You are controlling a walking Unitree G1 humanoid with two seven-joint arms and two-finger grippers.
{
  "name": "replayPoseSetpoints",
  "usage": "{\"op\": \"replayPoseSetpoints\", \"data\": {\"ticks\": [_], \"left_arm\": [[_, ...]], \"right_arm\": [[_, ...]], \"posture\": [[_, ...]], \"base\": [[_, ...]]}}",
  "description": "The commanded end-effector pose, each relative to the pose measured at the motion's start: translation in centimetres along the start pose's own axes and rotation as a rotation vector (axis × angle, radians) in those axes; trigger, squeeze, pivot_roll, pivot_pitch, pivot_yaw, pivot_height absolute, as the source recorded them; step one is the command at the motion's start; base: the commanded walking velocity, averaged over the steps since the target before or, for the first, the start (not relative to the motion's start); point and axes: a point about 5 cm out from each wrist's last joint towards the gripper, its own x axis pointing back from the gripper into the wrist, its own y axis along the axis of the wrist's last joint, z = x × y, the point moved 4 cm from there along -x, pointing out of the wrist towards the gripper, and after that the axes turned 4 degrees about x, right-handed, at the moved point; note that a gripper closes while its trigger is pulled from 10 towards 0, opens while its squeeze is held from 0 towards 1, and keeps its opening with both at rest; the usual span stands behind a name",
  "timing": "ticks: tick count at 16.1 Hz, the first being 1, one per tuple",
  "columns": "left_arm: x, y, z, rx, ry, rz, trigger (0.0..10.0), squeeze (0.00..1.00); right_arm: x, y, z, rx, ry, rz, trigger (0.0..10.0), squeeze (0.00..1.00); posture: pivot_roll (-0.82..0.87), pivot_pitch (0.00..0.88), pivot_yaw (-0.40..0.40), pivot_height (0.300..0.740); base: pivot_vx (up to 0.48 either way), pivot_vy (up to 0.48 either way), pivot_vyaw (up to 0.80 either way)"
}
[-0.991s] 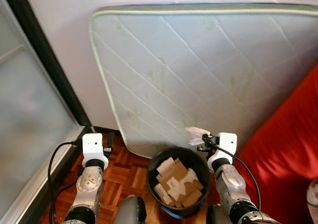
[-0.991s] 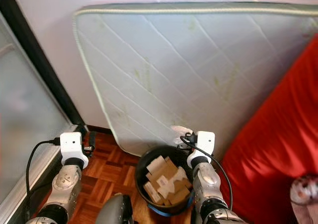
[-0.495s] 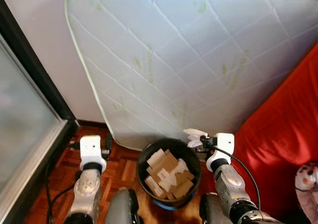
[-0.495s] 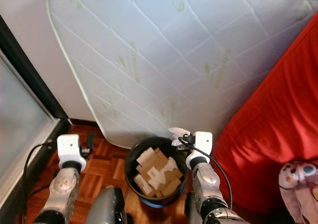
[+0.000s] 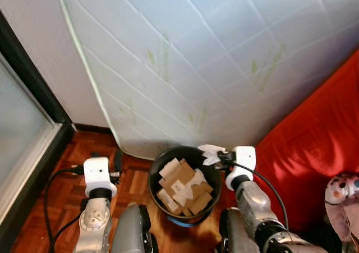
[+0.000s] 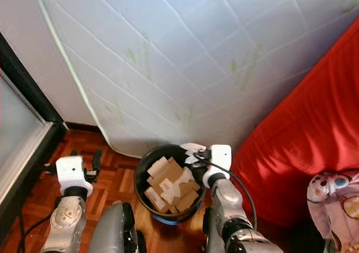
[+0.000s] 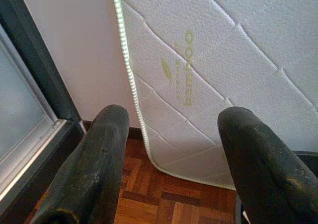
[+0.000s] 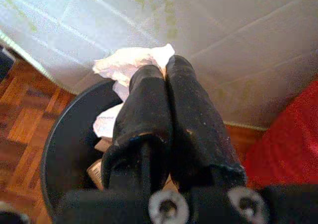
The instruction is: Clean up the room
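The right pincer, closed on a crumpled white tissue, now hangs over the rim of the black bin, nearer than before. Just below: stiff cardboard scraps. The tissue is light and soft; any fold gives purchase. The left pincer gapes empty beside the quilted mattress.

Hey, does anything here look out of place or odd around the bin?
The mattress stands on edge, leaning on the wall behind the black bin, with greenish marks on it. The bin is stuffed with cardboard scraps. The right hand pinches a crumpled white paper over the bin's rim. The left hand hangs open.
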Motion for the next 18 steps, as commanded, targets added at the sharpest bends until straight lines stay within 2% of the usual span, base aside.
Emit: {"op": "replayPoseSetpoints", "data": {"ticks": [1,3,5,7,12,13,14,15,18], "left_arm": [[0.0,1.1,0.1,0.004,0.011,-0.028,10.0,0.0],[-0.1,2.7,-0.1,-0.003,0.001,-0.078,10.0,0.0],[0.0,4.2,0.1,-0.017,-0.009,-0.118,10.0,0.0],[0.4,4.9,0.3,-0.018,-0.001,-0.127,10.0,0.0],[1.8,5.7,0.1,-0.023,0.007,-0.092,10.0,0.0],[2.0,5.6,0.2,-0.023,0.01,-0.088,10.0,0.0],[2.3,5.7,0.2,-0.024,0.012,-0.084,10.0,0.0],[2.5,5.6,0.2,-0.025,0.014,-0.072,10.0,0.0],[2.6,5.7,0.1,-0.024,0.017,-0.057,10.0,0.0]], "right_arm": [[-0.4,-0.1,0.8,0.009,0.023,0.039,10.0,0.0],[-1.0,0.6,1.3,-0.005,0.029,0.042,10.0,0.0],[-1.9,2.2,1.9,-0.007,0.042,0.04,10.0,0.0],[-2.6,3.1,2.8,0.05,0.068,0.068,10.0,0.0],[-3.5,4.8,4.5,0.123,0.129,0.074,10.0,0.0],[-3.6,5.2,4.7,0.127,0.137,0.068,10.0,0.32],[-3.6,5.3,4.8,0.127,0.141,0.063,10.0,1.0],[-3.6,5.3,5.0,0.157,0.15,0.067,10.0,1.0],[-3.5,4.9,5.1,0.169,0.162,0.076,10.0,1.0]], "posture": [[0.09,0.221,-0.027,0.576],[0.11,0.248,-0.032,0.576],[0.15,0.283,-0.033,0.576],[0.16,0.305,-0.036,0.576],[0.19,0.34,-0.042,0.576],[0.19,0.346,-0.044,0.576],[0.2,0.352,-0.046,0.576],[0.2,0.359,-0.048,0.576],[0.2,0.363,-0.049,0.576]], "base": [[0.0,0.0,0.0],[0.0,0.0,0.0],[0.0,0.0,0.0],[0.0,0.0,0.0],[0.0,0.0,0.0],[0.0,0.0,0.0],[0.0,0.0,0.0],[0.0,0.0,0.0],[0.0,0.0,0.0]]}}
